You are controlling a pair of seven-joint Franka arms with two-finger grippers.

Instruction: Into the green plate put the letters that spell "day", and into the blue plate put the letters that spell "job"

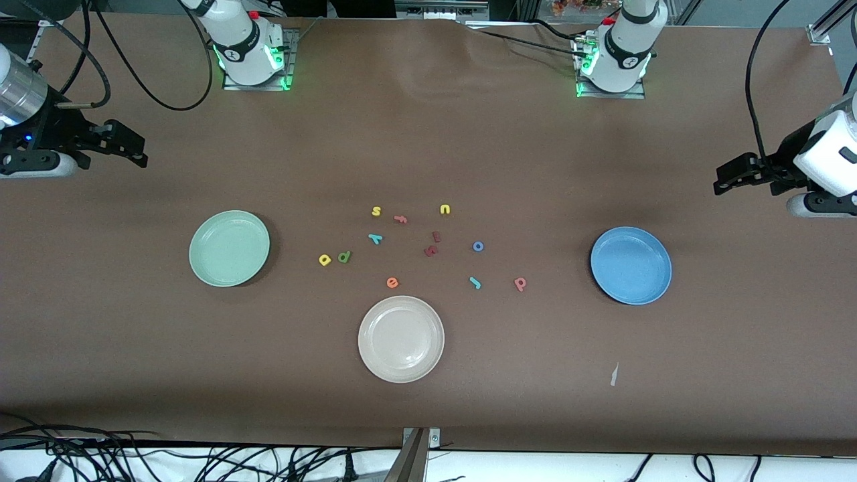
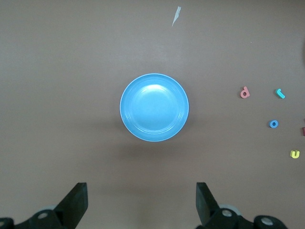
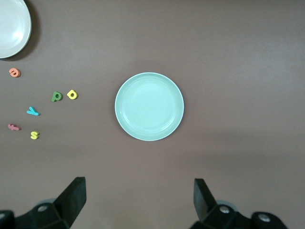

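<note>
The green plate (image 1: 229,248) (image 3: 149,106) lies empty toward the right arm's end, the blue plate (image 1: 631,265) (image 2: 154,108) empty toward the left arm's end. Between them lie the yellow round letter (image 1: 325,260) (image 3: 72,94), green "d" (image 1: 344,256) (image 3: 56,97), teal "y" (image 1: 375,238) (image 3: 33,111), blue "o" (image 1: 478,246) (image 2: 273,124), teal "j" (image 1: 475,282) (image 2: 280,93) and pink "b" (image 1: 520,284) (image 2: 245,92). My right gripper (image 1: 137,150) (image 3: 140,198) hangs open above the table's end by the green plate. My left gripper (image 1: 720,182) (image 2: 141,200) hangs open by the blue plate.
A cream-white plate (image 1: 400,339) sits nearer the front camera than the letters. Other letters lie in the cluster: yellow "s" (image 1: 376,211), yellow "u" (image 1: 445,209), orange "e" (image 1: 392,282), a red "f" (image 1: 400,219) and two dark red ones (image 1: 432,245). A paper scrap (image 1: 614,375) lies near the blue plate.
</note>
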